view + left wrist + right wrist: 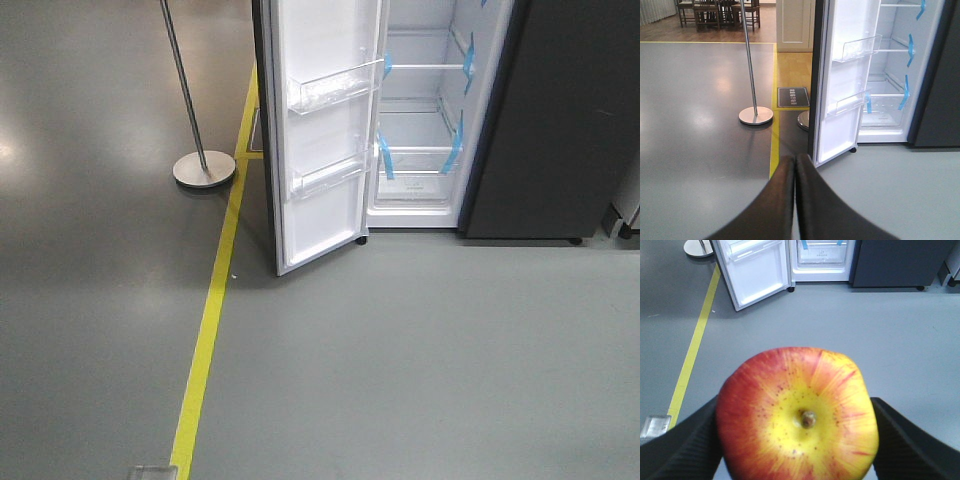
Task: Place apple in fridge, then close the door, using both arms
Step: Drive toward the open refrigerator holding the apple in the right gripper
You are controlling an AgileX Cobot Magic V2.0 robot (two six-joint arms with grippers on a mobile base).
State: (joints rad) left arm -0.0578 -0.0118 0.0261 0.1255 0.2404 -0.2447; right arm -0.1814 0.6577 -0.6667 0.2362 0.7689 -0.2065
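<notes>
Right wrist-mounted view is filled by the apple (pixel 797 415), stem end toward the camera, clamped between the two ribbed black fingers (pixel 685 445) of the right hand (pixel 796 407), one finger pressing each side. Well ahead of this hand, across grey floor (pixel 840 325), stands the fridge (pixel 822 255) with its door (pixel 757 277) swung wide open to the left. A yellow floor line (pixel 692 347) runs forward on the hand's left. In the left wrist-mounted view the left hand (pixel 794 162) has its fingers (pixel 775 200) pressed together with nothing between them. The open door's white lining and clear bins (pixel 856 47) lie ahead and slightly right of it, with blue tape (pixel 904 95) marking the shelves (pixel 892 50) beyond and a metal pole stand (pixel 755 115) ahead to its left.
</notes>
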